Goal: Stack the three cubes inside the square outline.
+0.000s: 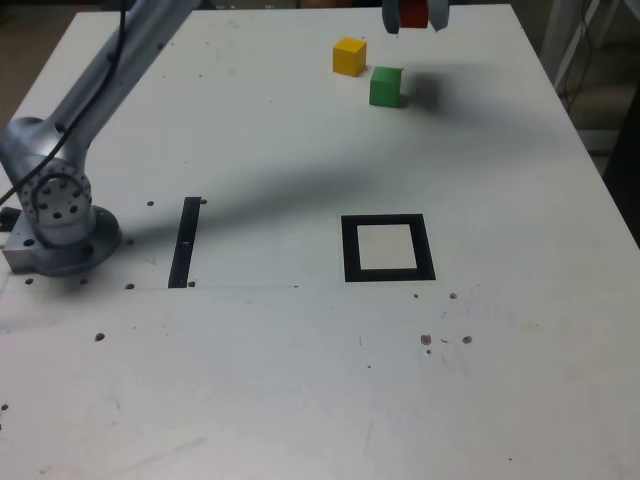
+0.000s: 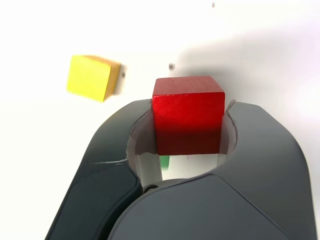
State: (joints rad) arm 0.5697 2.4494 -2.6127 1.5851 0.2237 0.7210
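Note:
My gripper (image 1: pixel 414 16) hangs above the far end of the table in the exterior view, shut on the red cube (image 1: pixel 414 13). The wrist view shows the red cube (image 2: pixel 188 114) clamped between the two dark jaws of the gripper (image 2: pixel 186 131), lifted off the table. The yellow cube (image 1: pixel 349 56) and the green cube (image 1: pixel 386 86) rest on the table just below and to the exterior view's left of the gripper. The yellow cube (image 2: pixel 92 77) also shows in the wrist view, and a sliver of green (image 2: pixel 164 161) peeks under the red cube. The square outline (image 1: pixel 387 247) lies nearer the camera, with nothing in it.
The arm's grey base (image 1: pixel 58 215) stands at the exterior view's left. A thin black strip (image 1: pixel 185 241) lies on the white table (image 1: pixel 300 380) between the base and the outline. Dark objects stand beyond the table's right edge.

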